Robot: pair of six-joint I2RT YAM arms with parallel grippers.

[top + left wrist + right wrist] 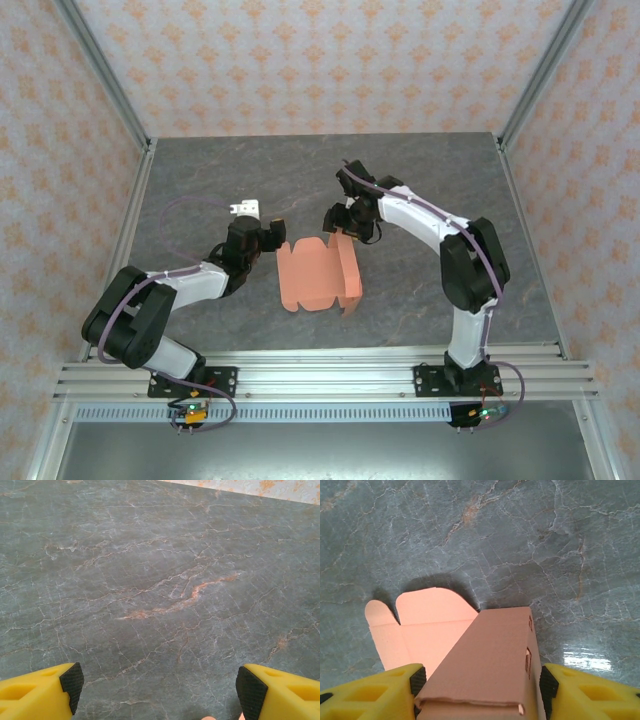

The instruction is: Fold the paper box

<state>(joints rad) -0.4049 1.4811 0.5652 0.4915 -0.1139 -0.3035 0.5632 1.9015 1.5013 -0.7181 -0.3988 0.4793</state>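
The left jaws stand wide open with nothing between them. Their two black pads (pixel 72 682) sit far apart, and only bare grey table (pixel 160 580) lies between and ahead of them. In the top view these jaws are just beside the far left corner of the box (pixel 312 278), apart from it as far as can be seen.

The box is salmon-orange card lying on the table between the two sets of jaws. Most of it is flat. Its right side panel is folded up and leans in over the flat part.

The right jaws are at the far right corner of the box and straddle that raised panel. In the right wrist view the panel runs forward from between the pads (pixel 547 682). The left-hand pad touches the panel's edge and the right-hand pad is just beside it. Whether the jaws actually press on the card cannot be told. Ahead and to the left of these jaws the flat part ends in two rounded flaps (pixel 435 605) resting on the table.
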